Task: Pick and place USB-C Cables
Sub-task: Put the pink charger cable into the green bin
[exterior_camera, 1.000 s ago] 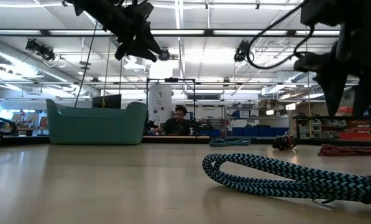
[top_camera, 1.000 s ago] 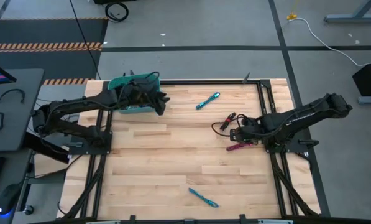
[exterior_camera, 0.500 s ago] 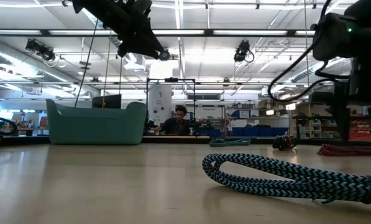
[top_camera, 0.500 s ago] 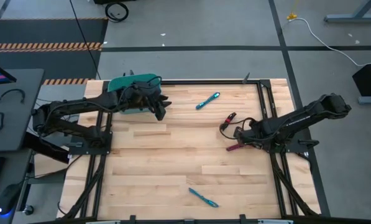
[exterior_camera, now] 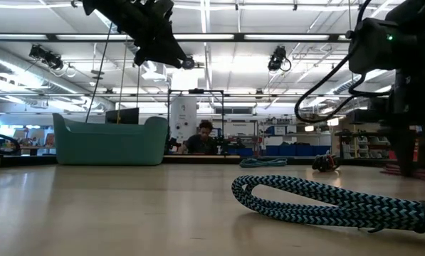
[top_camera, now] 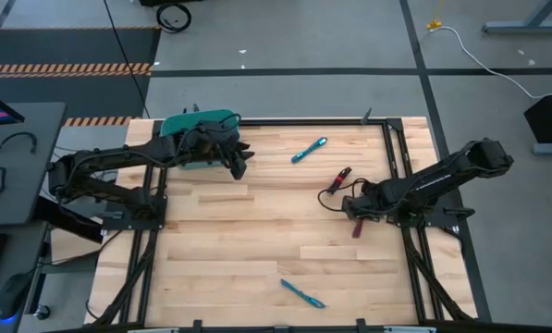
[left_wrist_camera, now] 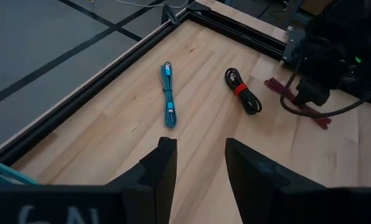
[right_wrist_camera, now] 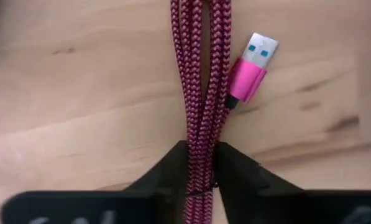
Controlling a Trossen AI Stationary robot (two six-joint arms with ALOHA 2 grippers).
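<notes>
My right gripper (top_camera: 357, 213) stands low over the table's right side, shut on a maroon braided cable bundle (right_wrist_camera: 201, 74) with a pink plug (right_wrist_camera: 252, 62); the bundle also shows in the high view (top_camera: 357, 228). My left gripper (top_camera: 238, 163) hangs open and empty above the table beside the teal bin (top_camera: 200, 123); its fingers are apart in the left wrist view (left_wrist_camera: 201, 163). A black-red bundle (top_camera: 336, 180) lies flat just left of my right gripper. One teal bundle (top_camera: 309, 149) lies at the far middle and another (top_camera: 301, 293) near the front edge. My right gripper pinches the maroon bundle's several strands (right_wrist_camera: 201, 163) between its two fingers, which lie across the bundle. The fingers come from above, pointing down. The plug end runs out past the fingertips over the wood; I cannot tell whether it is lifted clear.
A black metal frame (top_camera: 391, 148) borders the wooden table. The near teal bundle fills the foreground of the low view (exterior_camera: 326, 203). A person (exterior_camera: 205, 136) sits far behind the table. A white cable (top_camera: 470, 51) lies on the floor beyond.
My right gripper has moved down toward the table top, by the maroon bundle. The bundle has turned about: it lay across the table, and now it points toward the near edge.
</notes>
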